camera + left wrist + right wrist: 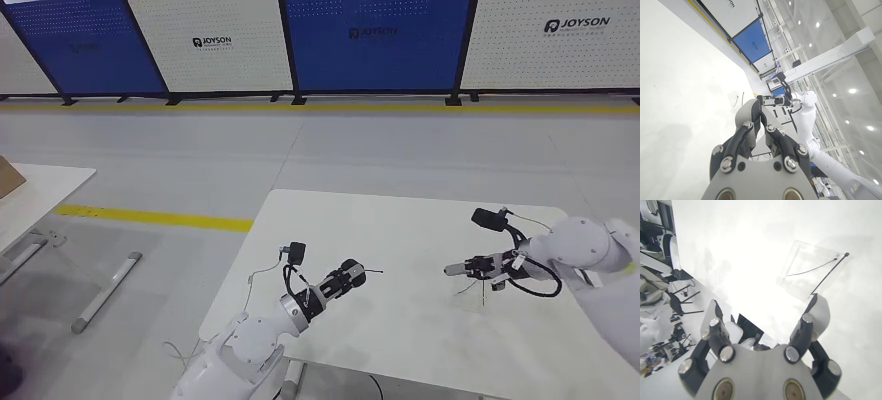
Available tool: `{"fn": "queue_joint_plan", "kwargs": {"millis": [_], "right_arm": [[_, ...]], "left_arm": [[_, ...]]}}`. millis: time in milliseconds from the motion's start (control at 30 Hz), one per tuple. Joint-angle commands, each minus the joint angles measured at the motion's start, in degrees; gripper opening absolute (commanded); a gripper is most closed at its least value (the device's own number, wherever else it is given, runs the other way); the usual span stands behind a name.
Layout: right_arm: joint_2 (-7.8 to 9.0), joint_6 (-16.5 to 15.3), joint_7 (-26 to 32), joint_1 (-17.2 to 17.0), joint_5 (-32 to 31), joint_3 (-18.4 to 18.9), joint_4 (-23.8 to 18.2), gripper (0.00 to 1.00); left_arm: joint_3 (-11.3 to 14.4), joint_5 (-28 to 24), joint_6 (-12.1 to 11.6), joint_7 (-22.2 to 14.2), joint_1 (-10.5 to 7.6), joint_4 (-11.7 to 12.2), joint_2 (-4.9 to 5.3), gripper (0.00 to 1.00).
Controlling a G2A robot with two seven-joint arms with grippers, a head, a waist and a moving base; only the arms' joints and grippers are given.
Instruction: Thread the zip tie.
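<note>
**A:** Where is it?

**B:** The zip tie (829, 273) lies flat on a clear sheet (800, 256) on the worktop (753, 237). A thinner curved tie (812, 269) lies beside it, not touching. Its tail ends just beside one fingertip (815, 300) of the right pincer (764, 300), which is spread wide and empty.

**A:** How will it handle?

**B:** Probably light, springy and slick, so hard to pinch off a flat sheet. I'd grip near the blocky head and leave the tail free to feed.

**A:** And the left pincer (759, 111)?

**B:** Clenched, well apart from the sheet. The top view shows a dark sliver (375, 270) at its tip, but I can't tell what it is.
</note>
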Motion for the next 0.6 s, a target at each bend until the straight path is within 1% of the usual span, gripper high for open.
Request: {"fn": "queue_joint_plan", "kwargs": {"millis": [0,67,100,133,533,567], "right_arm": [[-0.92,2.3,0.0,1.7,-1.0,-1.9,1.3,1.0],[-1.89,5.9,0.8,3.6,-2.4,-4.0,3.4,1.0],[-2.66,5.9,2.4,5.1,-3.6,-5.6,6.2,1.0],[-2.89,5.9,2.4,5.5,-3.9,-6.1,6.8,1.0],[-2.89,5.9,2.4,5.5,-3.9,-6.1,6.8,1.0],[-2.93,5.1,1.5,4.9,-3.9,-6.2,6.5,1.0]], "left_arm": [[0.0,0.0,0.0,0.0,0.0,0.0,0.0,0.0],[0.0,0.0,0.0,0.0,0.0,0.0,0.0,0.0],[0.0,0.0,0.0,0.0,0.0,0.0,0.0,0.0],[0.0,0.0,0.0,0.0,0.0,0.0,0.0,0.0],[0.0,0.0,0.0,0.0,0.0,0.0,0.0,0.0],[0.0,0.0,0.0,0.0,0.0,0.0,0.0,0.0]]}}
